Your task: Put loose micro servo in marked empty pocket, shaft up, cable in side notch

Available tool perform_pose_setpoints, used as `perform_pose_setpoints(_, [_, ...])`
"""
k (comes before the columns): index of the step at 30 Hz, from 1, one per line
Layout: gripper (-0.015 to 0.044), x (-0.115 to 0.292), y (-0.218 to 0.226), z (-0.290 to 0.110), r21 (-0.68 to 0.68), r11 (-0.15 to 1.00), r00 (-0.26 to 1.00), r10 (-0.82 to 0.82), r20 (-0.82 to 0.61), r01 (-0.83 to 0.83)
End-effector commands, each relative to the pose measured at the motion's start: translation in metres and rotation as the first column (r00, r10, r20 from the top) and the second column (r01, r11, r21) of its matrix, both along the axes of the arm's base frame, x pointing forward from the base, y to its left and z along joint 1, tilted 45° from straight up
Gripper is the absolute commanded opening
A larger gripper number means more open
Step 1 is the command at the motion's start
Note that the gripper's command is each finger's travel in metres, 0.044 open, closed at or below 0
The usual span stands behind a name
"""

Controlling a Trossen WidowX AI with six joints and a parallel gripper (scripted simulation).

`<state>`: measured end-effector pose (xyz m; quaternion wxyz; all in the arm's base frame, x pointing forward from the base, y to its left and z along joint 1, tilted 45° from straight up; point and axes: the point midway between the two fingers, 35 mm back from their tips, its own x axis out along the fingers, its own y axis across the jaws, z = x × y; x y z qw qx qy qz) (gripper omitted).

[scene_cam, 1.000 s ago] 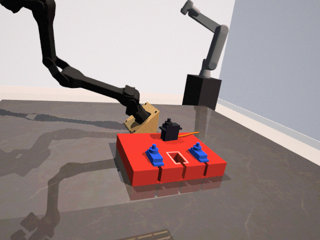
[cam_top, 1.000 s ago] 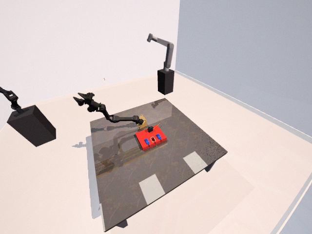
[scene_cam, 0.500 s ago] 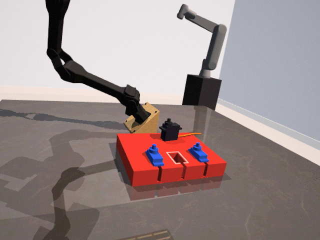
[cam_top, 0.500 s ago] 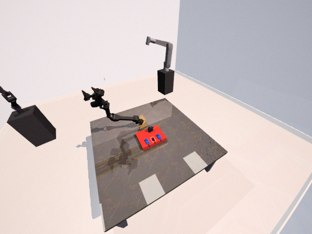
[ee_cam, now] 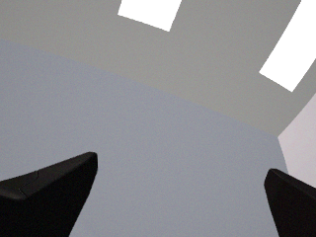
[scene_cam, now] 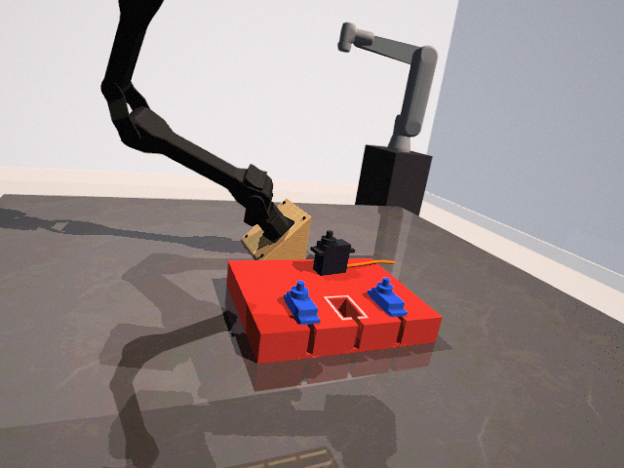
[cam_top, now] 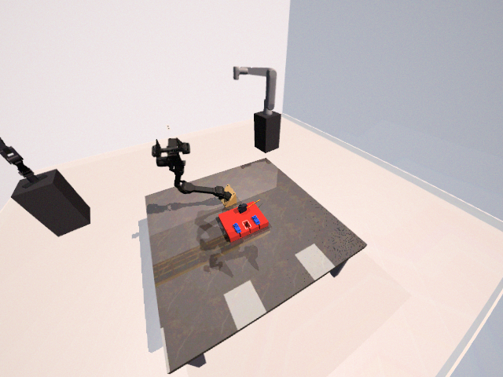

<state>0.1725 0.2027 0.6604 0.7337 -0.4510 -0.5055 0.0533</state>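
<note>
The marked pocket (scene_cam: 345, 307) is vacant; blue servos (scene_cam: 301, 302) flank it. My gripper (cam_top: 170, 147) is spread, holding nothing, high beyond the desk's far-left corner, well apart from the black servo (scene_cam: 331, 253).

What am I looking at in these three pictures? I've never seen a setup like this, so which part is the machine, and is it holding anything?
The black jointed thing is a robot arm, bolted to a tan wedge-shaped base on a dark table. One picture looks down on the room from high up, one looks across the table from close by, and the third comes from a camera on the arm's wrist.

Its grasping part, the end effector, is raised high and away from the work. In the wrist picture its two dark fingers stand wide apart with only wall and ceiling between them, so it holds nothing.

On the table lies a red block, the deck. Two blue servos already sit in it, with a white-outlined empty pocket between them. The loose black micro servo, trailing an orange cable, stands at the deck's far edge, waiting to be picked up.
</note>
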Motion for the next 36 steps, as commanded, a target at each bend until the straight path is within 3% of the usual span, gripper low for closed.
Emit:
perform_pose_setpoints(1, [0.0440, 0.018, 0.015, -0.020, -0.044, 0.999, 0.997, -0.001, -0.077, -0.002])
perform_pose_setpoints(17, [0.0440, 0.101, 0.080, -0.151, -0.303, 0.952, 0.876, -0.115, -0.468, -0.037])
perform_pose_setpoints(27, [0.0440, 0.136, 0.098, -0.252, -0.444, 0.891, 0.702, -0.258, -0.663, -0.092])
perform_pose_setpoints(36, [0.0440, 0.151, 0.095, -0.342, -0.554, 0.820, 0.500, -0.423, -0.756, -0.145])
